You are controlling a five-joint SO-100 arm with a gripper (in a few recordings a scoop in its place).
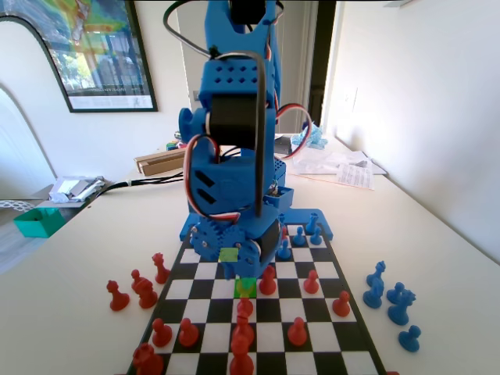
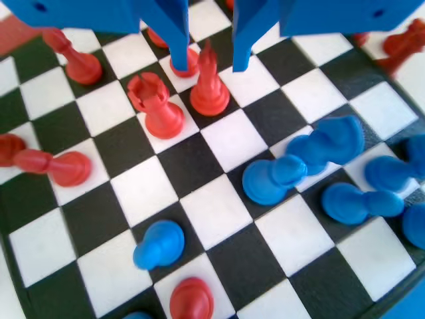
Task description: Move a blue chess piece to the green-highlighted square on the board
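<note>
Gripper (image 2: 209, 66) is low over the board (image 2: 219, 212), jaws spread apart with nothing between them; tips hang either side of a tall red piece (image 2: 210, 86) in the wrist view. A red rook (image 2: 157, 106) stands just left of that piece, and a red pawn (image 2: 83, 63) sits further left. The nearest blue pawn (image 2: 159, 244) stands alone on a dark square near the bottom of the wrist view, well apart from the jaws. More blue pieces (image 2: 319, 166) cluster on the right side. In the fixed view, the green square (image 1: 245, 287) sits mid-board right in front of the arm's base, with a red pawn (image 1: 268, 280) just right of it.
</note>
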